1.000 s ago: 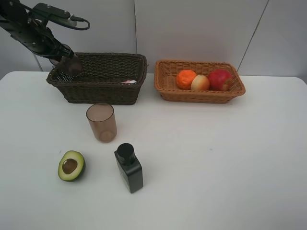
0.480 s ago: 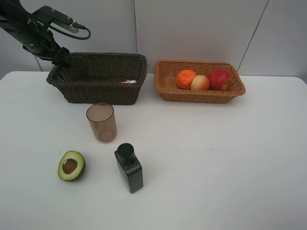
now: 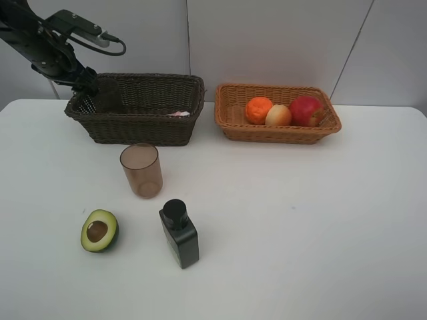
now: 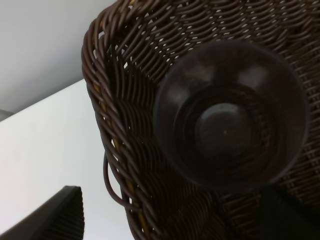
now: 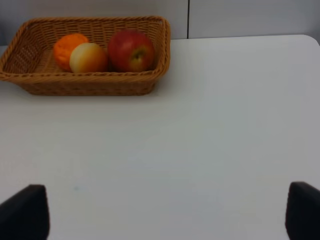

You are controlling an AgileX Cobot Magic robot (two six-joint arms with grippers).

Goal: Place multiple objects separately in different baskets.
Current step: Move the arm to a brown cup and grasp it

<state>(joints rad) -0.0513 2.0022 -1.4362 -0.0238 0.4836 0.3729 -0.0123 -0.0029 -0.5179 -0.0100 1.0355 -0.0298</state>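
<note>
My left gripper (image 3: 84, 78) hangs open over the left end of the dark brown basket (image 3: 140, 127). In the left wrist view a brownish cup (image 4: 230, 115) stands free inside the dark basket (image 4: 120, 100), below the open left gripper (image 4: 172, 215). The same cup (image 3: 107, 93) shows in the high view, with a pink bottle (image 3: 179, 114) also in that basket. The light basket (image 3: 277, 133) holds a tangerine (image 3: 258, 110), a peach (image 3: 279, 115) and an apple (image 3: 305, 110). On the table are a second cup (image 3: 141, 170), a halved avocado (image 3: 99, 231) and a black bottle (image 3: 179, 233). My right gripper (image 5: 162, 212) is open over bare table.
The white table (image 3: 300, 220) ends at a grey wall behind both baskets. In the right wrist view the light basket (image 5: 85, 87) with its fruit lies well ahead of the right gripper.
My left gripper has opened and let go of the cup, which now stands in the dark basket. The gripper has barely moved.
</note>
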